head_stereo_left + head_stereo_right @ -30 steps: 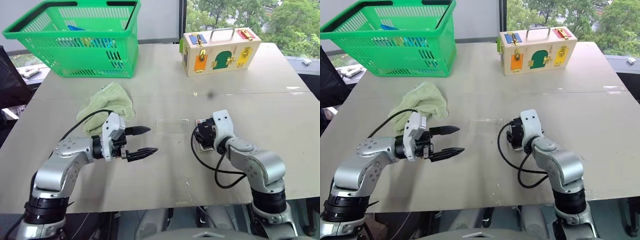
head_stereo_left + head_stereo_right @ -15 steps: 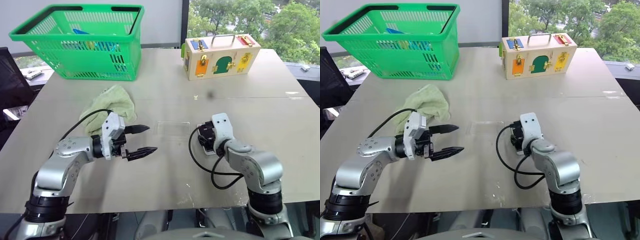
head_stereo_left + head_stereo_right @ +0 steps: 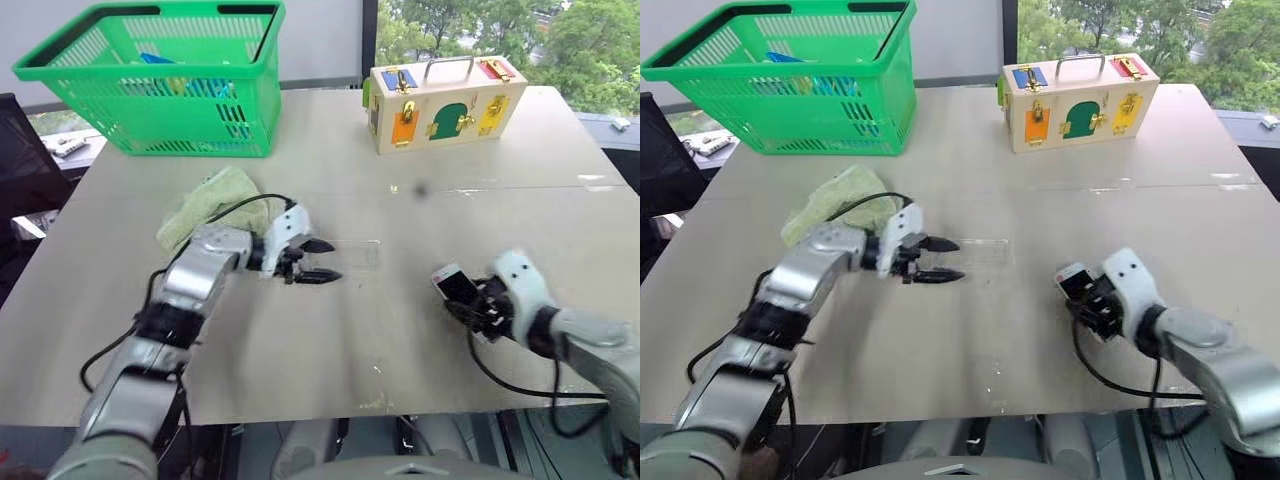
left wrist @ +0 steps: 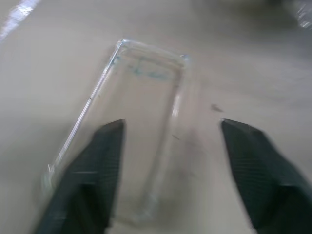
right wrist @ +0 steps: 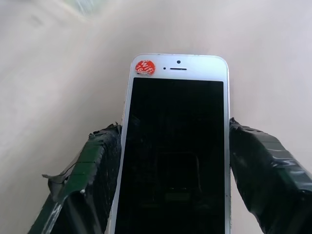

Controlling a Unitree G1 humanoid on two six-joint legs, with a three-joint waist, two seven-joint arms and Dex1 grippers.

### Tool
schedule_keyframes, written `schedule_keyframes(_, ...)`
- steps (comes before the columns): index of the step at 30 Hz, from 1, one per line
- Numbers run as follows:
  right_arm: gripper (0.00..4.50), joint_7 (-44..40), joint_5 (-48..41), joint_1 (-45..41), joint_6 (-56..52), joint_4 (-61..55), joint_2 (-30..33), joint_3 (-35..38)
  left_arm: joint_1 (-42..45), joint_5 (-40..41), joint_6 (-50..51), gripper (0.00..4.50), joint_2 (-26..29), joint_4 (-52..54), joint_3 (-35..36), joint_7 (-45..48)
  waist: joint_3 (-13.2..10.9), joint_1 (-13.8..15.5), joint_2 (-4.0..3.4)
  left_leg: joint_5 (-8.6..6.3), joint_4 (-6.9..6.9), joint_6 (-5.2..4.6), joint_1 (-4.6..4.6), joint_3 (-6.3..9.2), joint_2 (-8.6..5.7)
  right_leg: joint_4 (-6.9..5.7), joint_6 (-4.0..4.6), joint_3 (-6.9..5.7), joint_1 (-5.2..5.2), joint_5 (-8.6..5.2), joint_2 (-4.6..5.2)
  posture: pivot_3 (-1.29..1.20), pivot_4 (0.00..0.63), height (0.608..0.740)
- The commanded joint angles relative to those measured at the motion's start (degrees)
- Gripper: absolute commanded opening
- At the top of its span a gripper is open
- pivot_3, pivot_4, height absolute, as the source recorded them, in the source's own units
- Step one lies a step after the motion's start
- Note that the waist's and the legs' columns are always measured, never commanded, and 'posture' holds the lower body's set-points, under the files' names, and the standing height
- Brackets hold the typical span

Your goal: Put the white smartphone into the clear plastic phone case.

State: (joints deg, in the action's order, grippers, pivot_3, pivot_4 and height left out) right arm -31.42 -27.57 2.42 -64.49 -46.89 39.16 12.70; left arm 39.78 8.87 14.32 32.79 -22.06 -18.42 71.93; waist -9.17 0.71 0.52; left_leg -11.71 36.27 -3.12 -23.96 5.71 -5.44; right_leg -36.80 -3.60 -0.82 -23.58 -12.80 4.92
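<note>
Broad beige worktop (image 3: 330, 330) by a window, with a green basket (image 3: 160, 75) at the far left corner, a wooden latch box (image 3: 445, 100) toward the far right edge, a crumpled green cloth (image 3: 205, 200) left of centre.

Clear phone case (image 3: 350, 256) flat near the worktop's middle, well apart from every edge. Left gripper (image 3: 318, 262) at the case's left end, fingers parted, one over the case and one off to its side in the left wrist view; contact cannot be told.

White smartphone (image 5: 173, 146) pinched by its long edges between the two black fingers (image 5: 92, 165) of the right gripper (image 3: 470, 305), screen up, red sticker (image 5: 145, 67) at the free end, held toward the worktop's near right edge, well apart from the case.

Risks, as judged:
- Case light and slick; likely to skid or flip if nudged before being pinned.
- Thin shell may bow if squeezed across, leaving the opening too narrow.
- Phone held by smooth edges only; could slip or twist on meeting the rim.
- Tilted entry may catch a corner and drag the case along.
</note>
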Motion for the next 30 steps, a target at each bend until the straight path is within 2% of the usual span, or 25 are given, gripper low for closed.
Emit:
schedule_keyframes(1, 2.93, -1.56, -3.08, 0.94, 1.37, -3.75, 0.34, 3.89, 2.41, -3.93, -6.65, 0.97, -1.75, -7.50, -1.82, 1.27, -0.08, -0.34, 0.13, 0.00, 0.00, 0.00, 0.00, -0.01, 0.01, 0.00, 0.01, 0.03, -0.01, 0.00, 0.00, 0.00, 0.150, 0.740)
schedule_keyframes(3, 2.93, -0.96, -4.70, 1.18, 0.71, -5.50, -0.13, 5.58, 3.16, -5.33, -10.59, 0.07, -2.92, -11.47, -2.96, 3.18, -0.09, -0.10, 0.13, -0.01, -0.01, -0.01, 0.00, -0.01, 0.02, 0.00, 0.04, 0.05, -0.01, 0.02, 0.04, 0.00, 0.150, 0.740)
schedule_keyframes(5, 2.93, -0.21, -6.09, 1.25, 0.11, -6.79, -0.54, 6.67, 3.46, -5.06, -10.96, 0.00, -3.67, -12.83, -2.98, 4.88, -0.08, 0.14, 0.13, -0.01, 0.01, -0.01, 0.00, 0.02, 0.02, 0.00, 0.05, 0.09, 0.01, 0.03, 0.08, 0.00, 0.150, 0.740)
schedule_keyframes(10, 2.93, 0.62, -8.79, 1.67, -0.15, -8.23, -0.30, 8.69, 3.73, -3.85, -9.03, 0.00, -5.01, -9.66, -2.48, 6.69, -0.08, 0.11, 0.14, -0.01, 0.07, -0.01, 0.00, 0.11, 0.02, 0.00, -0.02, 0.07, 0.02, -0.01, 0.08, 0.00, 0.150, 0.740)
schedule_keyframes(18, 2.93, -4.93, -13.12, 2.81, 4.52, -6.10, 3.95, 13.76, 1.92, -0.48, 7.92, 0.00, -7.65, 7.08, -3.48, 6.78, -0.22, -0.02, 0.22, -0.01, 0.19, -0.03, -0.36, 0.16, -0.05, 0.03, 0.19, 0.01, -0.13, 0.13, 0.08, 0.00, 0.150, 0.740)
schedule_keyframes(23, 2.93, -8.40, -13.17, 1.50, 7.88, -2.80, 8.95, 12.36, 0.86, -1.90, 13.80, 0.00, -9.94, 11.94, -5.11, 2.56, -0.23, 0.05, 0.22, -0.01, 0.19, -0.03, -0.26, 0.15, 0.00, -0.01, 0.03, 0.00, -0.09, 0.03, 0.04, 0.00, 0.150, 0.740)
schedule_keyframes(27, 2.93, -11.98, -11.20, -1.59, 12.23, 1.33, 13.23, 7.98, 0.80, -2.30, 17.63, 0.00, -11.04, 13.92, -6.33, 0.13, -0.24, 0.03, 0.23, -0.01, 0.24, -0.03, -0.26, 0.15, 0.01, -0.01, 0.00, 0.00, -0.07, 0.01, 0.05, 0.00, 0.150, 0.740)
schedule_keyframes(30, 2.93, -14.60, -9.34, -6.57, 15.31, 5.83, 15.63, 2.86, 0.26, -0.87, 18.43, 0.95, -10.58, 15.69, -5.80, 0.16, -0.26, -0.12, 0.22, -0.01, 0.22, -0.03, -0.28, 0.13, 0.00, -0.01, 0.04, 0.02, -0.09, 0.03, 0.04, 0.00, 0.150, 0.740)
